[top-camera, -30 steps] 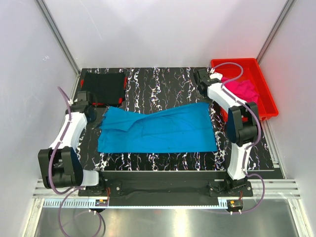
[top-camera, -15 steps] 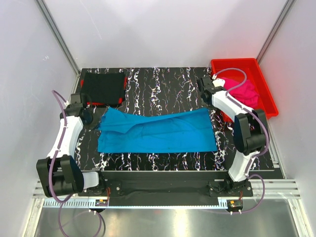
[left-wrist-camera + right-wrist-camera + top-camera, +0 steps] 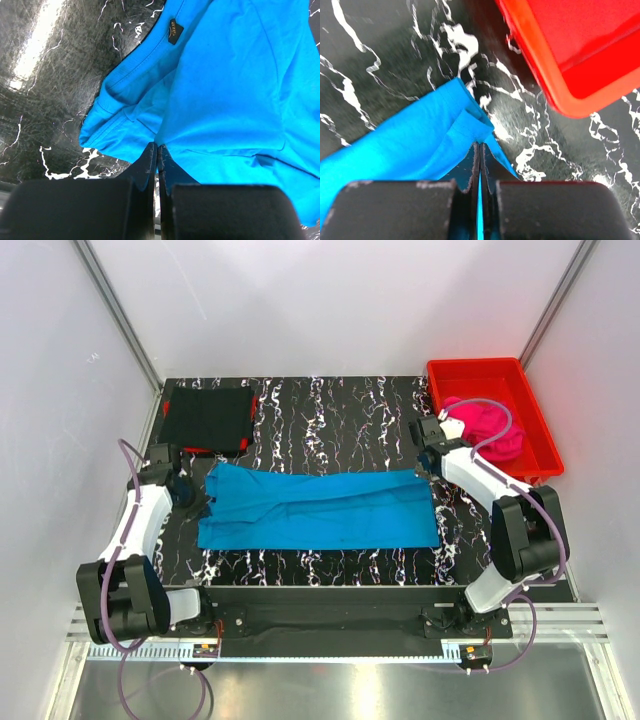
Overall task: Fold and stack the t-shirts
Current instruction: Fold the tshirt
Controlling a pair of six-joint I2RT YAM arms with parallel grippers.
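Black shirt (image 3: 207, 418) is lying folded; left pincer (image 3: 158, 150) and right pincer (image 3: 480, 150), fully closed, are seemingly pinching the turquoise shirt (image 3: 320, 508) mid-fold; pink shirt (image 3: 487, 428) is waiting in the bin (image 3: 475, 366).

blue shirt (image 3: 225, 100): runs off right and top edges at the left wrist, off the left edge at the right wrist.
shirt tag (image 3: 173, 25): print too small to read.
red bin (image 3: 580, 45): one corner only at the right wrist, rest cut off.
pink shirt (image 3: 487, 425): near edge behind the right arm (image 3: 470, 468).
red bits (image 3: 254, 405) by the black shirt (image 3: 208, 417): can't tell what.
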